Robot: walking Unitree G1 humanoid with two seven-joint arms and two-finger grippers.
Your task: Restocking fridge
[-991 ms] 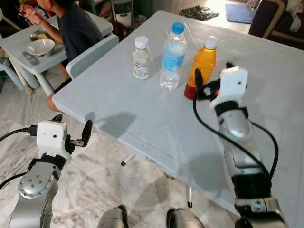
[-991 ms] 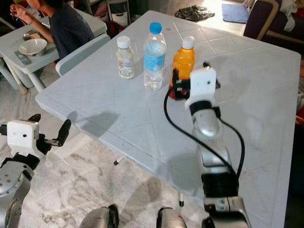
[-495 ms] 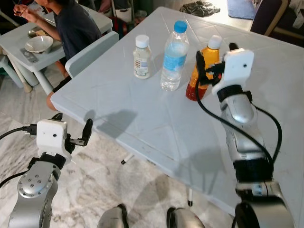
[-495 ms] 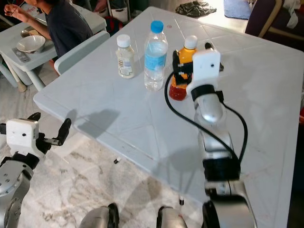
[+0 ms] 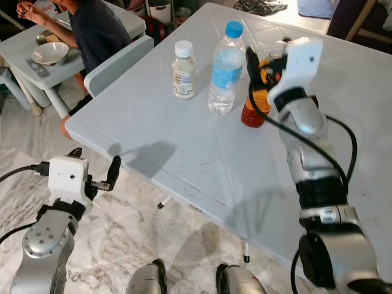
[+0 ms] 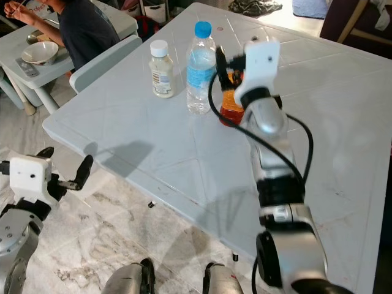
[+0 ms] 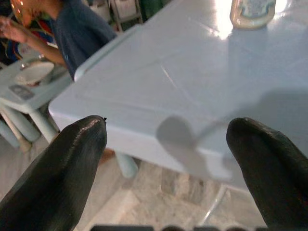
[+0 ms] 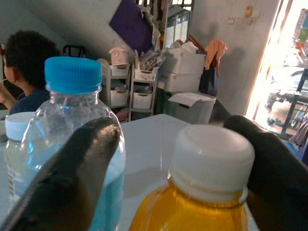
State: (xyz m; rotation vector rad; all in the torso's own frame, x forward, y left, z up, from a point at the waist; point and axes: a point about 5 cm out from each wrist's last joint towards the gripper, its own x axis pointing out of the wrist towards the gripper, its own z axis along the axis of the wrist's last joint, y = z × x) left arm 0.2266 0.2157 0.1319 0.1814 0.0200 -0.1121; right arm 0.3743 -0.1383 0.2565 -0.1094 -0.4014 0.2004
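Right gripper (image 8: 178, 159): your fingers gape wide around the juice bottle (image 8: 204, 192) neck, one finger touching the cap, nothing clamped.
Left gripper (image 7: 163, 168): fingers apart, nothing held.

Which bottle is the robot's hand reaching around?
The orange juice bottle with the white cap. The right gripper has a finger on each side of its neck. The blue-capped water bottle and small white-capped bottle stand beside it.
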